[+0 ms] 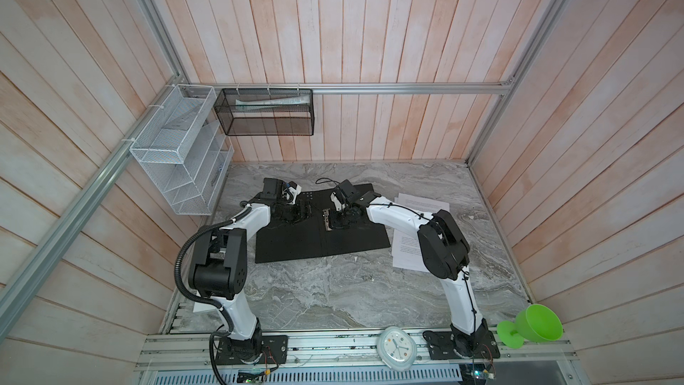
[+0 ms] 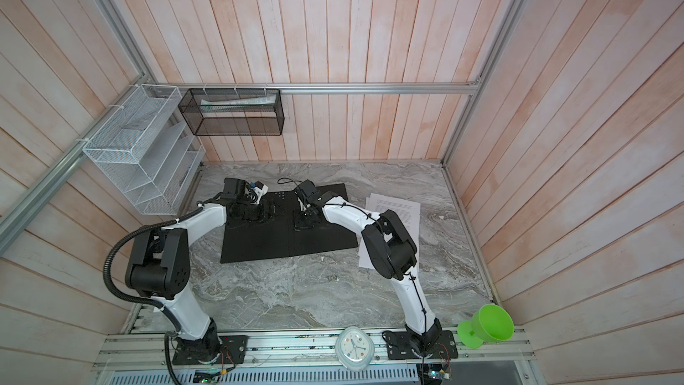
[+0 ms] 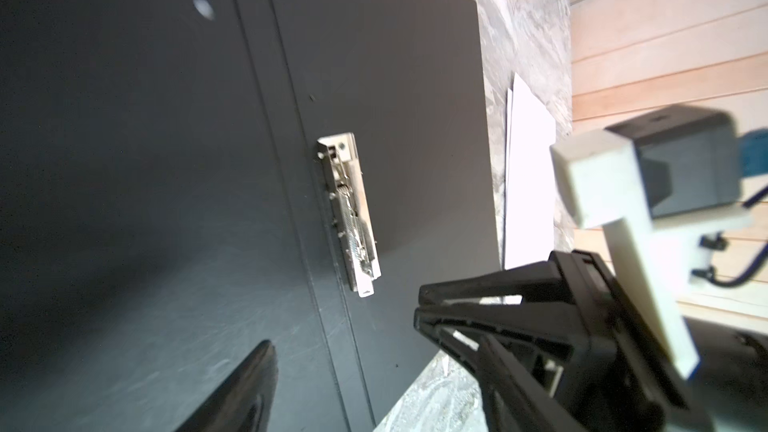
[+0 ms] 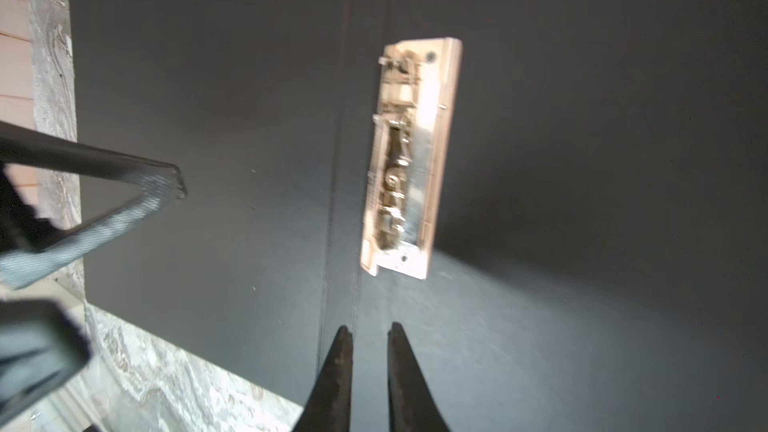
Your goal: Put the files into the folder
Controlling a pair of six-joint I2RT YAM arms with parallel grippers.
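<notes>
The folder [image 1: 296,242] [image 2: 259,246] lies open flat on the marble table, black inside up, with its metal clip [image 1: 327,219] [image 3: 349,218] [image 4: 409,160] just right of the spine. The files [image 1: 422,203] [image 2: 392,205] [image 3: 528,184], white printed sheets, lie on the table right of the folder, partly under my right arm. My left gripper [image 1: 301,212] hovers over the folder's left half, open and holding nothing; both fingertips show in its wrist view. My right gripper [image 4: 370,326] [image 1: 337,222] hangs beside the clip, its fingers drawn almost together with nothing between them.
A white wire-mesh rack [image 1: 177,153] hangs on the left wall, and a black mesh basket [image 1: 266,112] holding papers on the back wall. A white clock [image 1: 396,346] and a green cup [image 1: 536,324] lie on the front rail. Bare marble [image 1: 333,290] stretches in front of the folder.
</notes>
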